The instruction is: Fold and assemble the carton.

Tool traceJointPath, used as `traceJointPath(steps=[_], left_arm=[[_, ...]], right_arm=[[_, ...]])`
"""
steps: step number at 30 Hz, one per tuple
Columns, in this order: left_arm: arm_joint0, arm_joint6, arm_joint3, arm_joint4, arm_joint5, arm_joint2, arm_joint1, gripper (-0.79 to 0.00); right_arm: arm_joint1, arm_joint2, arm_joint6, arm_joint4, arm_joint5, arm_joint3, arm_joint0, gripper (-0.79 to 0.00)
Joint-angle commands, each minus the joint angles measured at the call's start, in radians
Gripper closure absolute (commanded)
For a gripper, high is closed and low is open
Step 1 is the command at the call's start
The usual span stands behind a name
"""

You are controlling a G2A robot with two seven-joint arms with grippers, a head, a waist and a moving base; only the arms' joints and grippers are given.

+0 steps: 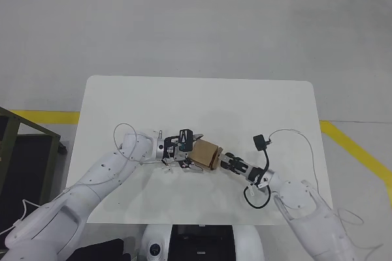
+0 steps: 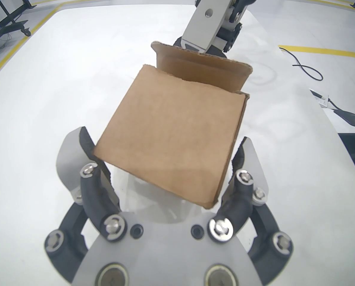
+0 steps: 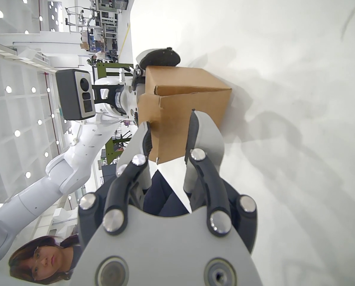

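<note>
Tool ends first: left gripper [image 2: 164, 138] is open around the carton [image 2: 177, 114], one dark pad [image 2: 86, 147] by each long side of its near end, broad brown panel turned up toward the wrist cam. Opp. end: right gripper [image 3: 170, 123] has its fingers [image 3: 205, 138] apart and holds nothing. Its tips sit at the carton's other end, one overlapping a corner edge, the other lying over the end face; can't tell if either actually touches the cardboard. In the left wrist view one silver finger of that gripper comes down behind the upright flap [image 2: 201, 66], which stands open at the far end w/ corrugated edge showing. A second flap [image 3: 192, 89] on the end facing the right wrist is folded partway in, w/ a dark slit along its edge. The carton is part-formed, box-shaped and slightly skewed. It sits approx. mid-table, about equally far from the left and right edges, long axis roughly parallel to the near edge. Can't tell whether its underside rests on the table [image 1: 117, 104] or hangs just above; there's shadow beneath it. From above, the two grippers face each other w/ the carton btwn them. The left arm [image 1: 104, 173] comes in from the near-left corner, the right arm [image 1: 300, 199] from the near-right corner. The right arm carries a small black cam [image 1: 260, 141] w/ a thin cable [image 1: 294, 132] looping over the tabletop. Past the table: yellow floor tape [image 1: 353, 140] beyond the right edge and an olive frame [image 1: 13, 127] off the left edge.
</note>
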Motion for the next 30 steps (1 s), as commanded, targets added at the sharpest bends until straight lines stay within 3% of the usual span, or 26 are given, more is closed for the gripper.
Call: traceJointPath(steps=[1, 15, 23, 30], left_arm=[[0.0, 0.0, 0.0, 0.0, 0.0, 0.0, 0.0, -0.785], [0.0, 0.0, 0.0, 0.0, 0.0, 0.0, 0.0, -0.785], [0.0, 0.0, 0.0, 0.0, 0.0, 0.0, 0.0, -0.785], [0.0, 0.0, 0.0, 0.0, 0.0, 0.0, 0.0, -0.785]], right_arm=[[0.0, 0.0, -0.003, -0.006, 0.009, -0.003, -0.002, -0.212], [-0.005, -0.019, 0.004, -0.013, 0.032, 0.017, 0.016, -0.234], [-0.004, -0.002, 0.061, 0.094, -0.064, 0.027, 0.007, -0.243], [-0.008, -0.018, 0.085, 0.12, -0.067, 0.064, 0.031, -0.188]])
